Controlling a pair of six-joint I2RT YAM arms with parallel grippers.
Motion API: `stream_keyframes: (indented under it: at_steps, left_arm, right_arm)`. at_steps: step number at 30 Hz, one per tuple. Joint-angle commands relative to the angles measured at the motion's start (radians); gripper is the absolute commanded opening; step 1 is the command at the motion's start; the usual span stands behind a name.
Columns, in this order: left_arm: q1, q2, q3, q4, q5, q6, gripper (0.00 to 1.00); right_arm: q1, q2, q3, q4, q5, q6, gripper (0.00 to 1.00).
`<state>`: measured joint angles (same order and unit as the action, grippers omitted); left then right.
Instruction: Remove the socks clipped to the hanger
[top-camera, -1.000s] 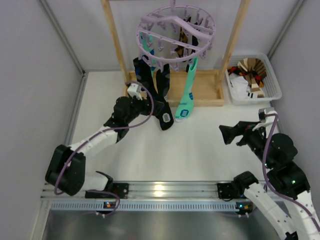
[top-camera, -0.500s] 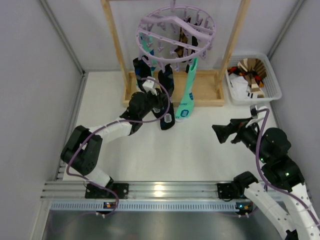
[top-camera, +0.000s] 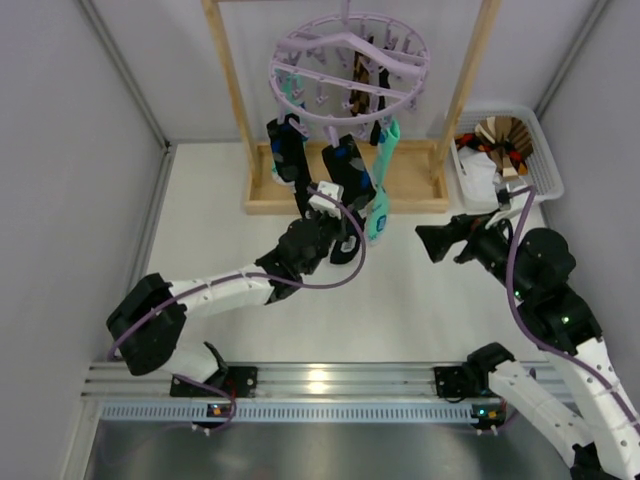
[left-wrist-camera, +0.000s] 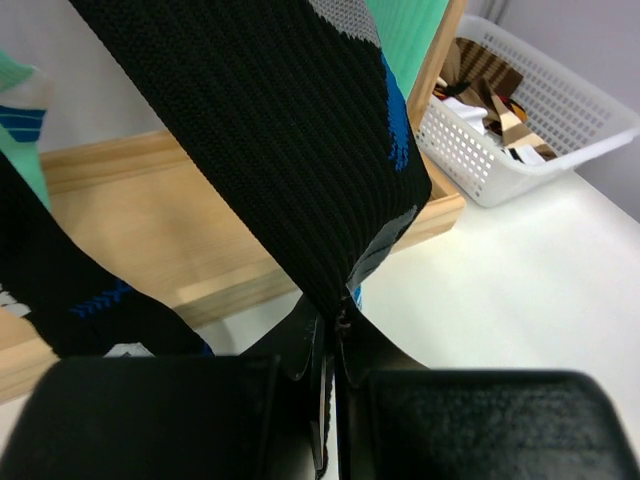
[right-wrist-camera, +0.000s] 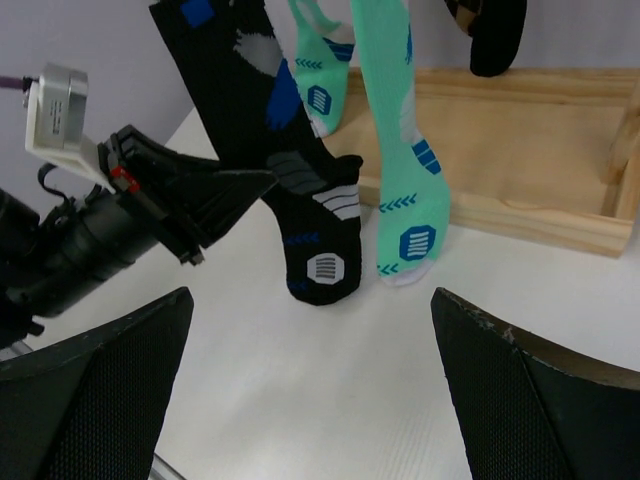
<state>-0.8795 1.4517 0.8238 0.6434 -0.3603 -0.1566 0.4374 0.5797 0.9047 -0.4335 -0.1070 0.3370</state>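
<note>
The white worktop (top-camera: 420, 320) lies bare between the two arms and in front of the stand, with walls closing it in on both sides. The wooden frame stand (top-camera: 228, 80) runs out of the overhead view at the top, so its crossbar is unseen. From it hangs the lilac hanger (top-camera: 330, 38); the dark and brown pieces inside the ring are hard to make out.

A white basket (left-wrist-camera: 470, 150) sits in the far right corner, just beside the stand's base, its contents a jumble.

The socks hang from the ring's near side. One black sock (top-camera: 285, 150) is on the left, a second black sock (left-wrist-camera: 270, 130) is in the middle, and a mint sock (right-wrist-camera: 410, 150) is beside it.

The left gripper (top-camera: 340, 235) has its jaws closed on the middle black sock's ankle. That sock's clip is cut off in the wrist view.

The right gripper (top-camera: 430, 242) hovers over open worktop, well apart from the socks, with its jaws spread wide and empty.
</note>
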Motion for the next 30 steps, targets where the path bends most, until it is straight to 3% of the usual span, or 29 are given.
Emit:
stream_keyframes:
  at_steps: [1,12,17,30]
  left_arm:
    - [-0.058,-0.033,-0.006,0.067,-0.185,0.078,0.0]
    - [-0.13,-0.031,-0.049,0.065,-0.292,0.077,0.0]
    - [-0.138,-0.025,-0.071,0.067,-0.347,0.074,0.0]
    - [-0.138,-0.025,-0.104,0.067,-0.309,0.057,0.0]
  right_arm:
    - [0.012,0.019,0.091,0.075,0.038,0.014,1.0]
    - [0.014,0.052,0.166,0.013,0.144,-0.019,0.99]
    - [0.012,-0.012,0.083,0.157,0.136,-0.027,0.99]
    - [0.014,0.002,0.075,0.162,0.133,-0.012,0.99]
